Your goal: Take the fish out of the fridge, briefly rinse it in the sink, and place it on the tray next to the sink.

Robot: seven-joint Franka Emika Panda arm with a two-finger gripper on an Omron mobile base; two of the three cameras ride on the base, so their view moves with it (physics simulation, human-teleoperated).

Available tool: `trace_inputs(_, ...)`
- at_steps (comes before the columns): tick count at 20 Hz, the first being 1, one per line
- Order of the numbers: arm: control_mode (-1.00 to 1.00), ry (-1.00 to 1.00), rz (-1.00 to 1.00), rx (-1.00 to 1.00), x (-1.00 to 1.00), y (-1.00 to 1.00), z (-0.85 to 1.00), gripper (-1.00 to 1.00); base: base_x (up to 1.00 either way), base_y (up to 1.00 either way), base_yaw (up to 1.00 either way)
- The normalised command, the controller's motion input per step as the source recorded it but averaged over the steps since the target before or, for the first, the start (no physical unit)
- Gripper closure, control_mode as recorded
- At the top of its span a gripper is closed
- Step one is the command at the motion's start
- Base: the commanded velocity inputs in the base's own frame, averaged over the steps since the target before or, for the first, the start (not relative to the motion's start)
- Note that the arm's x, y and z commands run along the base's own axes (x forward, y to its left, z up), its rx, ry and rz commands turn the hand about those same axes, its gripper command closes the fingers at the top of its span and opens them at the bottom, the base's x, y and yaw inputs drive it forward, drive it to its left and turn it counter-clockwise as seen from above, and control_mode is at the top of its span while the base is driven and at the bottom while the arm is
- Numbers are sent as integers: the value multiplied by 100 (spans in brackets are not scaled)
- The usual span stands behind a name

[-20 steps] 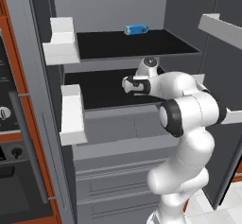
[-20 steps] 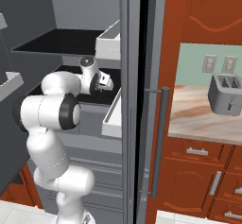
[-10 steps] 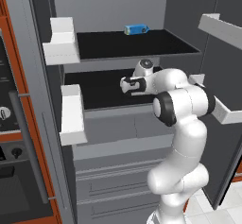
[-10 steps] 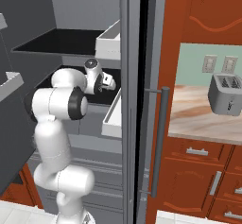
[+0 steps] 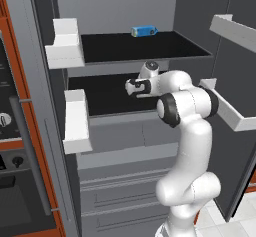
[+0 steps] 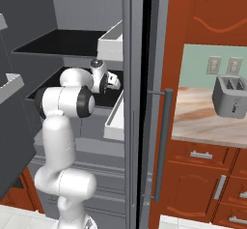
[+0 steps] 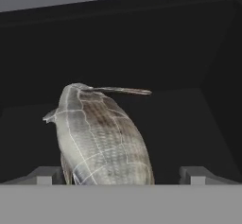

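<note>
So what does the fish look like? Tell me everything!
In the hand view the fish is plump and grey-silver, with a scale pattern of thin pale lines, brownish shading along its back and a small fin at its side. A thin, dark pointed part sticks out sideways at its top. It sits on the fridge's dark shelf, between the two open fingertips of the gripper. Whether they touch it cannot be told.

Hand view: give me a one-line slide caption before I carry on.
Fish lying on the black fridge shelf, between the open gripper's fingertips, not yet clamped.
</note>
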Motion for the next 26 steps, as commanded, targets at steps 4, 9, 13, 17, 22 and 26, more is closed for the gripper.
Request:
trace_inputs(4, -100, 2, 0, 1, 0, 7, -34, 100, 0, 0, 0)
trace_inputs(9, -100, 0, 0, 0, 0, 0, 0, 100, 0, 0, 0)
trace_inputs(13, -100, 0, 0, 0, -44, 18, -5, 100, 0, 0, 0)
trace_inputs(17, -100, 0, 1, -3, -87, 39, -28, 100, 0, 0, 0)
trace_inputs(22, -100, -14, 1, -4, -100, 40, 0, 100, 0, 0, 0)
trace_inputs(26, -100, -21, 0, 0, -100, 35, 86, 100, 0, 0, 0)
